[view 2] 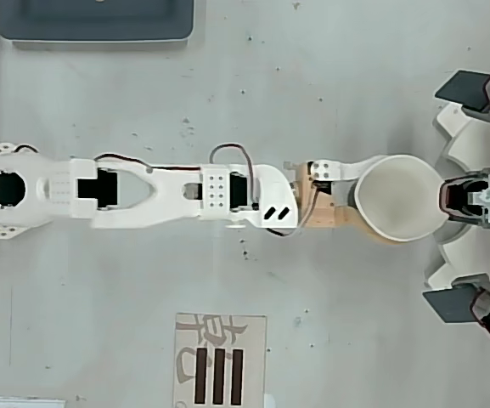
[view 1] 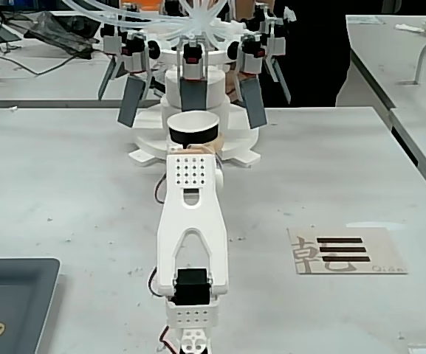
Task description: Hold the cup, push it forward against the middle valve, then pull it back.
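Note:
The cup (view 1: 193, 130) has a black wall and a white inside, and it is held upright at the end of my white arm. Seen from above, the cup (view 2: 400, 197) sits between a white finger (view 2: 342, 169) and a tan finger (view 2: 338, 223). My gripper (view 2: 386, 200) is shut on it. The middle valve (view 1: 192, 94) is a flat dark-grey flap hanging face-on just behind the cup. In the overhead view the cup's right rim reaches the middle valve (view 2: 474, 197); I cannot tell whether they press together. In the fixed view my wrist hides the fingers.
Slanted flaps (view 1: 133, 99) (view 1: 251, 103) splay out either side of the middle one on a round white stand (view 1: 238, 151). A dark tray (view 1: 13, 302) lies beside my arm's base. A card with black bars (view 1: 345, 251) lies on the other side.

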You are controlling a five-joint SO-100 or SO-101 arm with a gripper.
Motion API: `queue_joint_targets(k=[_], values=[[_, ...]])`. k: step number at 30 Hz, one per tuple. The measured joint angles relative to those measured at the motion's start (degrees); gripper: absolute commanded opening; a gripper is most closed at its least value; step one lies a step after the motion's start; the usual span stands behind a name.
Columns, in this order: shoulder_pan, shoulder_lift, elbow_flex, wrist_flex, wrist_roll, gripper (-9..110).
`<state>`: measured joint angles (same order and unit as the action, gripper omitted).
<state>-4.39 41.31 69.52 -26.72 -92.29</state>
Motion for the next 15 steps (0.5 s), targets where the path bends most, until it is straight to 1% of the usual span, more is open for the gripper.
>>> queue_joint_targets(k=[4,7,11,15], values=[[0.1,-8.4,-15.2,6.2,0.0,3],[0.1,-11.0,-19.1,7.6,0.0,3],[0.1,-10.5,-16.9,7.6,0.0,3],[0.2,-2.9,-4.8,4.3,0.0,3]])
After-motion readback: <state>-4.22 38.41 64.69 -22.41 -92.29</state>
